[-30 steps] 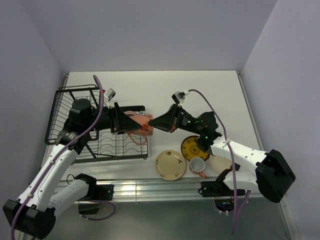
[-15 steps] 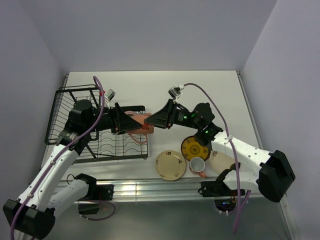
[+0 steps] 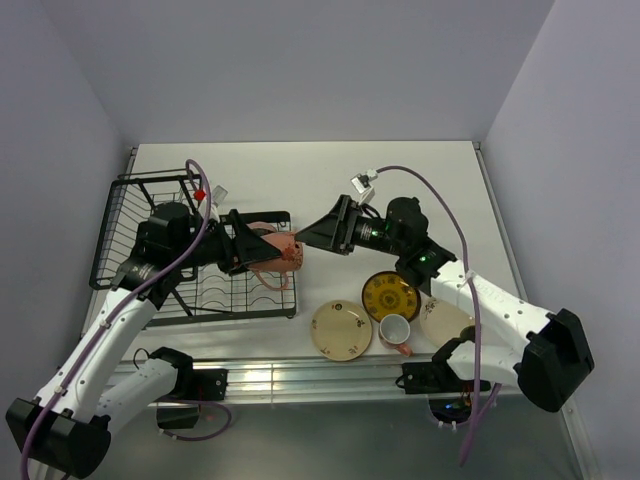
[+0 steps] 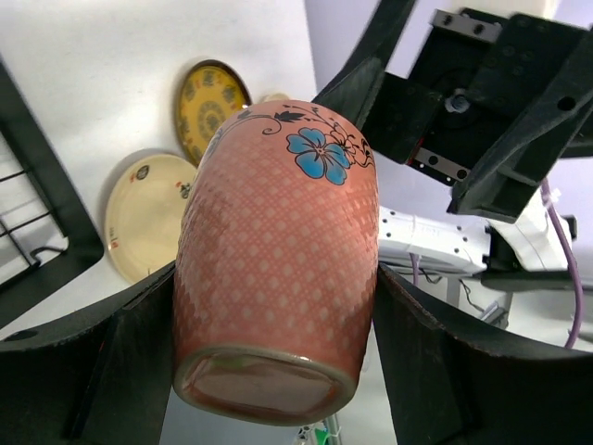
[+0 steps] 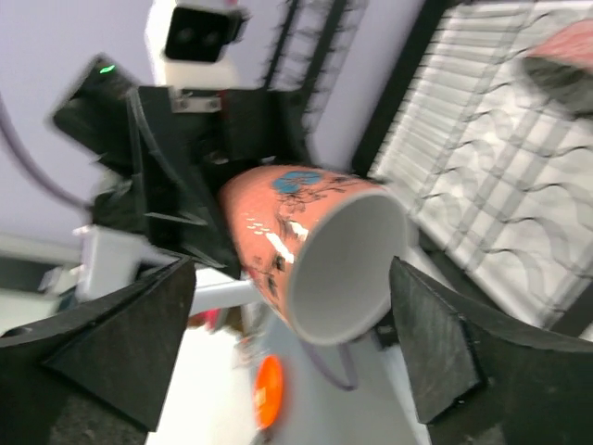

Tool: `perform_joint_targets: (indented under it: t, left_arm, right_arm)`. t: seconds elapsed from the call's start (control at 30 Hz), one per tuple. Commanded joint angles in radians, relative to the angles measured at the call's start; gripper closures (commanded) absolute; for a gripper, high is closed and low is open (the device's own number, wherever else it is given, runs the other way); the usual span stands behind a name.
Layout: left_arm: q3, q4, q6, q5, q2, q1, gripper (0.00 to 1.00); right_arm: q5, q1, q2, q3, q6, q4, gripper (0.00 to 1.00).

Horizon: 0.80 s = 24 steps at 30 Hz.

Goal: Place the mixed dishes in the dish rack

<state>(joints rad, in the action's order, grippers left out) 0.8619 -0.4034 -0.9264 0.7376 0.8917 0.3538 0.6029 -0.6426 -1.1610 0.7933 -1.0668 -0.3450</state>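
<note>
A pinkish-orange mug (image 3: 282, 250) with a blue flower hangs on its side over the right end of the black wire dish rack (image 3: 112, 228). My left gripper (image 3: 262, 250) is shut on it, a finger pressed against each side of the mug (image 4: 278, 269). My right gripper (image 3: 305, 236) stands open just right of the mug's mouth (image 5: 347, 264), touching nothing. On the table lie a second mug (image 3: 396, 332), a mustard-yellow plate (image 3: 390, 296), a cream plate (image 3: 341, 330) and another cream plate (image 3: 447, 320) partly under the right arm.
The rack's raised cage end (image 3: 150, 200) sits at the far left, its plate slots (image 3: 230, 290) under the held mug. A metal rail (image 3: 300, 375) runs along the near table edge. White walls enclose the table.
My right gripper has opened and let go of the mug. The mug stays in my left gripper, which has barely moved.
</note>
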Motion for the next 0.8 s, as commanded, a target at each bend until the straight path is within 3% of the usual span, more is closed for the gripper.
perform_joint_targets:
  t: [0.0,0.13,0.3,0.5,0.77]
  left_arm:
    - [0.092,-0.017,0.023,-0.039,-0.010,-0.001,1.00]
    - [0.160,-0.136,0.038,-0.139,0.009,-0.001,1.00]
    - [0.241,-0.267,0.017,-0.259,0.049,-0.001,1.00]
    - [0.301,-0.367,-0.048,-0.368,0.090,0.001,1.00]
    - [0.319,-0.466,-0.198,-0.463,0.092,0.025,1.00]
  right_arm:
    - [-0.096,0.023,0.073,0.050,0.160,0.160,0.05]
    - [-0.287,0.021,0.161,0.104,0.315,0.413,0.00]
    - [-0.475,-0.043,0.242,0.159,0.493,0.559,0.00]
    - [-0.915,-0.397,0.204,0.342,0.636,0.785,0.02]
    - [-1.235,-0.718,-0.008,0.472,0.723,0.824,0.12]
